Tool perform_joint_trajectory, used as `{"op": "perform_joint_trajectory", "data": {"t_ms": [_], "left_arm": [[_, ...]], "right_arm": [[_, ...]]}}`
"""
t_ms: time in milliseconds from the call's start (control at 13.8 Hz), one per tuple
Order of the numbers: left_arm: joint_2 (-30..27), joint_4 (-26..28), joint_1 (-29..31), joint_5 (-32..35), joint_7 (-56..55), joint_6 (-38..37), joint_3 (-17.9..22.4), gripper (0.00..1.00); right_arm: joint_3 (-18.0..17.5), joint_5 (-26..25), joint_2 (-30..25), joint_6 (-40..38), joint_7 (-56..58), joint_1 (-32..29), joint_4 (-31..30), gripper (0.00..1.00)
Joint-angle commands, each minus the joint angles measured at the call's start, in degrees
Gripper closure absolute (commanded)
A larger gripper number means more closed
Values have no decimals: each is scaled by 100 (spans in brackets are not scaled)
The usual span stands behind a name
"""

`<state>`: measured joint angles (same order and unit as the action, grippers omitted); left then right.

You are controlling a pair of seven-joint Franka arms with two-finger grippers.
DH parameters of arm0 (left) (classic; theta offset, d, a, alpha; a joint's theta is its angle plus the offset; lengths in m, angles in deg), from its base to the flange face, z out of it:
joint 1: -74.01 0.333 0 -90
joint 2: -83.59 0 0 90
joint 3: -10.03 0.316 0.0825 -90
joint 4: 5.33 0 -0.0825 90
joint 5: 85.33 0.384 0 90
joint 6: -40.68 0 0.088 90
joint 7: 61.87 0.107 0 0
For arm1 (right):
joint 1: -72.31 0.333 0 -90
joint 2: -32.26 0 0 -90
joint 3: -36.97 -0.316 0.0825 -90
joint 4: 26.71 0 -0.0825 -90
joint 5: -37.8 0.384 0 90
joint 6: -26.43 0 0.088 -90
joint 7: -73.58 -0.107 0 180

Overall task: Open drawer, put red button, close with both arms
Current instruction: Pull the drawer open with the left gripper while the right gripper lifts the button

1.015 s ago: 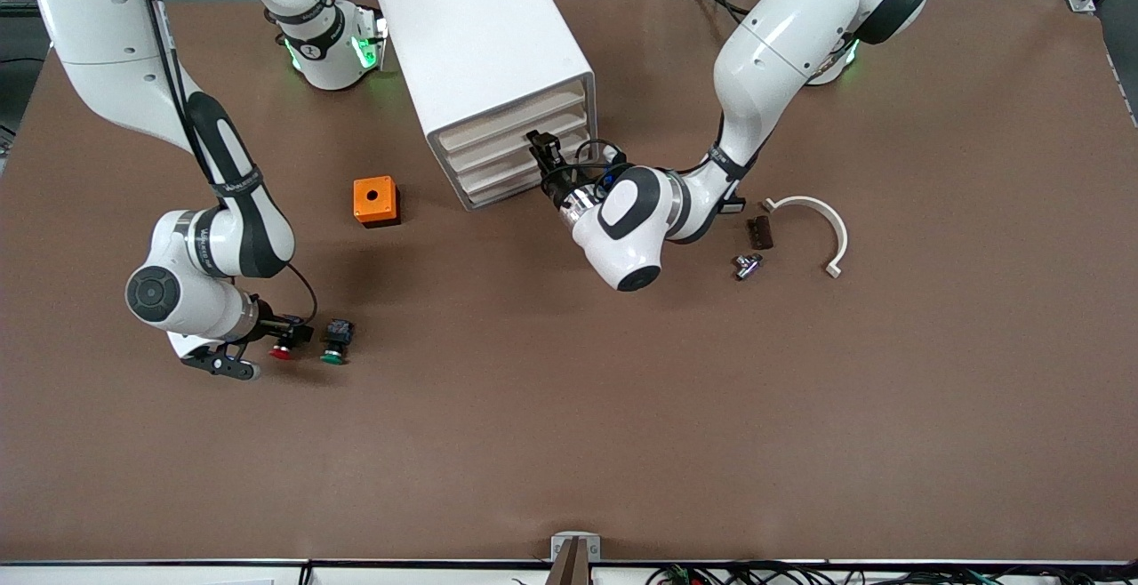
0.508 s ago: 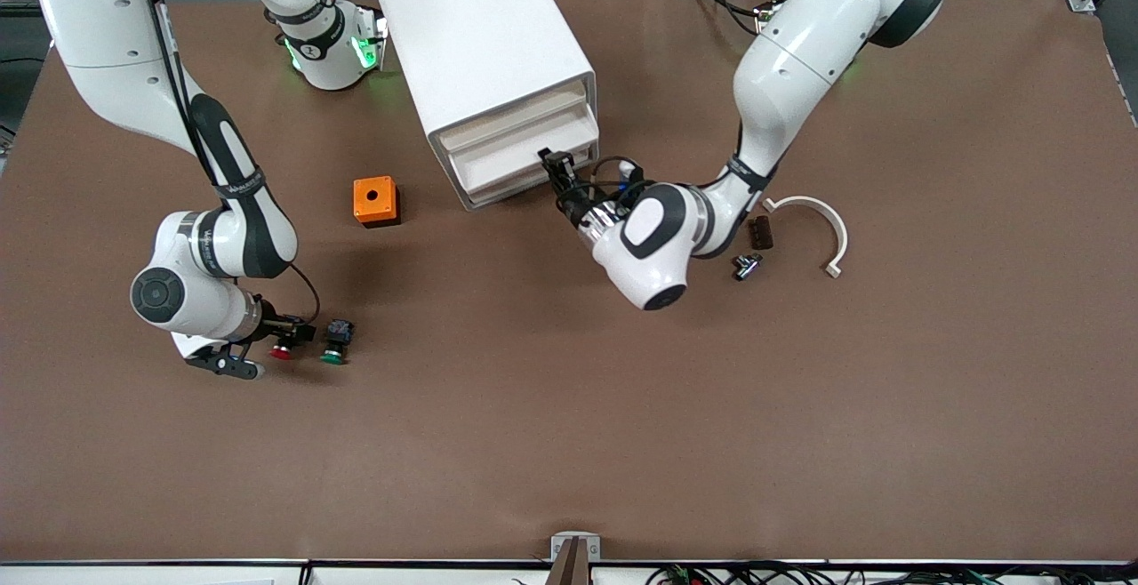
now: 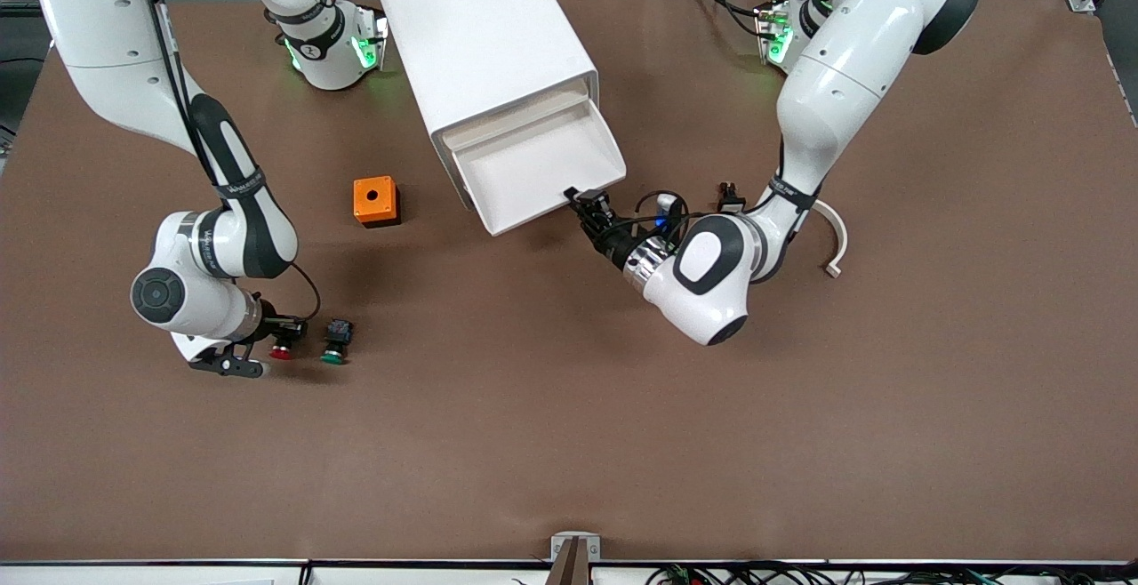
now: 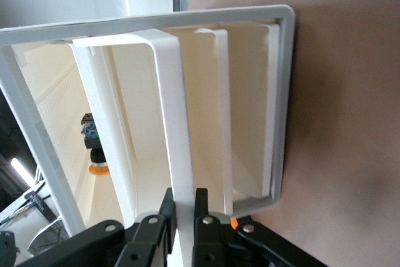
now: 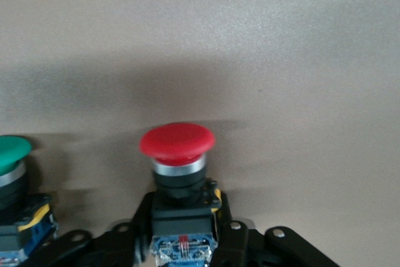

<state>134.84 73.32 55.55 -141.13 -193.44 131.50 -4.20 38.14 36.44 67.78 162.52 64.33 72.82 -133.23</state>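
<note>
Red button (image 3: pixel 283 350) lies at table's 8 o'clock by the green twin (image 3: pixel 332 354); right gripper (image 3: pixel 286 332) is clamped on its body, so lift straight, clear of the twin. Drawer (image 3: pixel 533 167), 12 o'clock, is out, left gripper (image 3: pixel 587 203) pinching its front lip (image 4: pixel 178 154); hold steady.

1. The drawer (image 3: pixel 533 163) is a shallow white tray, pulled well out of the cabinet's front, its front lip pinched by the left gripper (image 3: pixel 587 203).
2. The red button (image 3: pixel 283 350) lies on the table with its black-and-blue body clamped by the right gripper (image 3: pixel 286 329).
</note>
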Motion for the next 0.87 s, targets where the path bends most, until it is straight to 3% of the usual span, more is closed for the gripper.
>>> {"op": "perform_joint_trajectory", "data": {"t_ms": [0, 73, 145, 218, 290, 580, 798], "left_arm": [[-19, -193, 264, -36, 475, -320, 122, 99], [-19, -193, 281, -45, 562, -320, 149, 89], [-27, -193, 342, -45, 676, -311, 149, 66], [-19, -193, 351, -45, 756, -320, 149, 18], [-45, -193, 343, -19, 774, -320, 149, 0], [-124, -350, 570, 34, 774, -346, 166, 0], [-124, -702, 930, 490, 774, -346, 236, 0]], "right_arm": [[-12, -48, 8, -152, 82, -25, 0, 65], [-21, -48, -36, -257, 82, -16, 26, 66], [-30, -66, -88, -371, 82, -7, 43, 68], [-38, -75, -150, -494, 90, 19, 52, 69], [-38, -75, -316, -661, 82, 63, 52, 70], [-38, -92, -703, -1819, 12, 221, 350, 70], [-47, -83, -1116, -2629, -172, 414, 492, 69]]}}
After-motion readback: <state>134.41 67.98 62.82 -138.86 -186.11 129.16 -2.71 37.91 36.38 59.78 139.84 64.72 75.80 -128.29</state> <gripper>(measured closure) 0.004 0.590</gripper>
